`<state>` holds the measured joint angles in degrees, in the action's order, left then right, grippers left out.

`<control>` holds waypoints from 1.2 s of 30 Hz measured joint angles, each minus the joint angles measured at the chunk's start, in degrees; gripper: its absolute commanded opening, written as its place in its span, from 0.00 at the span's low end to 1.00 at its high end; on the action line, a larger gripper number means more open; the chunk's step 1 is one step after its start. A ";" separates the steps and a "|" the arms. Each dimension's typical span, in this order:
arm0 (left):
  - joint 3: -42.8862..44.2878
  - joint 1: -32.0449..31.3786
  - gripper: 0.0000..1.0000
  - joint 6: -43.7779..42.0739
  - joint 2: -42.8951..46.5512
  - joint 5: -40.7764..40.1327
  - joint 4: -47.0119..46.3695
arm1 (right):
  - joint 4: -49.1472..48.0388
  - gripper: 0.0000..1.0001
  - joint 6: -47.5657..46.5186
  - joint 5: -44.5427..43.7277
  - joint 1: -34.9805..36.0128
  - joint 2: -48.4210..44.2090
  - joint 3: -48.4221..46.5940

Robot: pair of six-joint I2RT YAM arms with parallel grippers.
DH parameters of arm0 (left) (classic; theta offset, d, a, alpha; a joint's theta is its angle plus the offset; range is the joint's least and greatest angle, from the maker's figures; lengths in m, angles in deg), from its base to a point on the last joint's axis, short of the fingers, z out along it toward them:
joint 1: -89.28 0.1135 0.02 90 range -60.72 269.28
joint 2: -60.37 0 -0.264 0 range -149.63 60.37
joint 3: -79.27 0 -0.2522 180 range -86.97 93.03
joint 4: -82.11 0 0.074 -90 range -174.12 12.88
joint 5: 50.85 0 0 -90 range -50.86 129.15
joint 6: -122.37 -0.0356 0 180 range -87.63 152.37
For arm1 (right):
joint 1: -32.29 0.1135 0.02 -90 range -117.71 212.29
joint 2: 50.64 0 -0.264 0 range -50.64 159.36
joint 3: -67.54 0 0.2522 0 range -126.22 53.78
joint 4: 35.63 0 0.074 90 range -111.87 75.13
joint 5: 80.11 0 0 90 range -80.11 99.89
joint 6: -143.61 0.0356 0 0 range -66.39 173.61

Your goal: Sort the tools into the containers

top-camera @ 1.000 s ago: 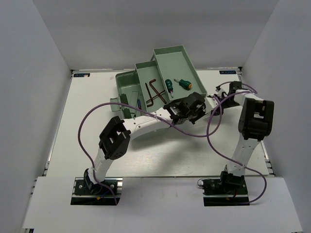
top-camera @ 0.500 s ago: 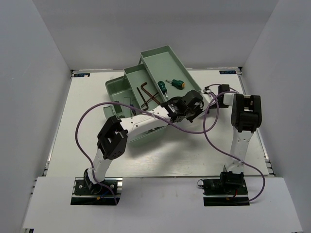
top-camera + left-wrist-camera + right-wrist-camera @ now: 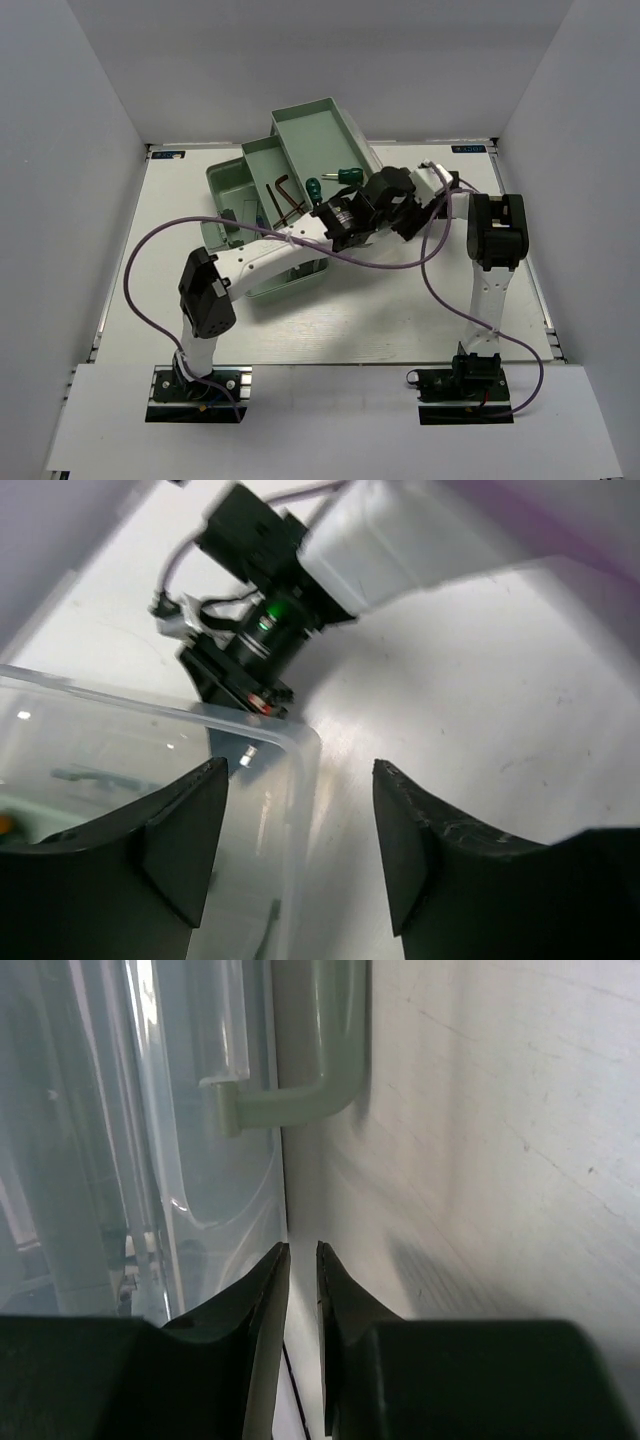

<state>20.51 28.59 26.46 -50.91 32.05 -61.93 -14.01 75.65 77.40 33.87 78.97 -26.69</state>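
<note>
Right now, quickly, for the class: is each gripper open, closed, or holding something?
Left gripper: open, holding nothing.
Right gripper: nearly closed, nothing visibly held.

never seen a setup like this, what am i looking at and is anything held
Two robot arms, each ending in a two-finger gripper, are bolted to a table. The overhead picture shows the left arm and right arm reaching to a pale green toolbox whose trays hold hex keys and green-handled screwdrivers. The other two pictures come from cameras on the wrists. The left gripper is open and empty, by the translucent lid. The right gripper has its fingers almost together beside that lid's edge; whether it pinches it is unclear.
</note>
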 measured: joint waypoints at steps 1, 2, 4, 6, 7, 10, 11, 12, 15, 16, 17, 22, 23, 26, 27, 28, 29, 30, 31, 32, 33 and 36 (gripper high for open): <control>0.81 0.00 0.70 0.07 0.48 -0.55 0.15 | -0.46 0.24 0.31 0.17 0.04 0.02 0.00; 1.73 -0.02 0.70 0.33 0.87 -1.38 0.26 | -0.83 0.24 0.55 0.28 0.04 0.04 0.00; 3.48 0.00 0.70 1.33 1.77 -4.07 1.01 | -1.79 0.24 1.31 0.52 0.00 0.15 0.00; 3.58 0.20 0.71 3.63 4.26 -7.93 2.82 | -2.75 0.24 2.10 0.66 0.02 0.28 0.00; 2.43 0.24 0.73 5.09 6.34 -10.64 3.26 | -3.28 0.24 2.54 0.76 0.02 0.31 0.00; -6.34 1.86 0.76 10.88 16.94 -19.43 5.03 | -4.63 0.24 3.52 0.98 0.00 0.33 0.00; -10.38 3.21 0.78 13.66 21.77 -22.32 5.90 | -4.94 0.24 3.72 1.09 0.00 0.33 0.00; -13.49 4.68 0.78 16.20 25.94 -24.68 7.13 | -5.09 0.24 3.82 1.20 0.00 0.33 0.00; -22.62 10.73 0.79 25.92 39.10 -32.06 11.45 | -5.40 0.24 4.15 1.46 -0.02 0.33 0.00; -25.14 12.50 0.79 29.46 42.88 -34.25 12.85 | -5.44 0.24 4.15 1.53 -0.02 0.33 0.00; -27.58 13.90 0.79 32.89 46.45 -35.74 14.49 | -5.49 0.24 4.17 1.62 -0.02 0.33 0.00; -38.38 18.40 0.80 48.24 54.86 -38.60 23.34 | -4.94 0.22 3.45 1.42 0.00 0.33 -0.04; -40.59 19.47 0.80 50.62 54.93 -38.40 24.81 | -4.48 0.22 2.99 1.25 0.00 0.33 -0.20; -47.25 22.49 0.80 55.93 52.89 -36.37 29.05 | -3.37 0.22 1.97 1.01 0.00 0.33 -0.90; -48.89 23.34 0.80 56.98 51.82 -35.52 30.27 | -3.19 0.22 1.70 0.85 0.00 0.33 -1.14; -50.45 24.11 0.80 58.07 50.90 -34.80 31.43 | -3.10 0.22 1.49 0.79 0.00 0.33 -1.33; -52.04 25.00 0.80 59.23 50.05 -33.88 32.83 | -2.97 0.22 1.44 0.74 0.00 0.33 -1.53; -53.35 25.68 0.80 59.95 49.75 -33.27 33.57 | -2.91 0.22 1.36 0.72 0.00 0.33 -1.66; -54.80 26.45 0.80 60.70 49.79 -32.57 34.21 | -2.82 0.22 1.29 0.68 -0.02 0.33 -1.79; -55.91 27.08 0.80 61.22 50.12 -32.09 34.93 | -2.78 0.22 1.27 0.55 0.00 0.33 -1.88; -57.33 27.98 0.80 61.77 50.86 -31.36 35.30 | -2.71 0.22 1.22 0.48 -0.02 0.33 -1.90; -60.96 30.42 0.80 62.58 53.70 -29.64 35.56 | -2.36 0.22 1.01 0.35 -0.02 0.33 -1.95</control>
<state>-40.45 59.02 89.04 2.79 2.41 -26.37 -16.37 76.66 77.75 33.85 79.29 -28.63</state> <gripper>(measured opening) 0.799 0.221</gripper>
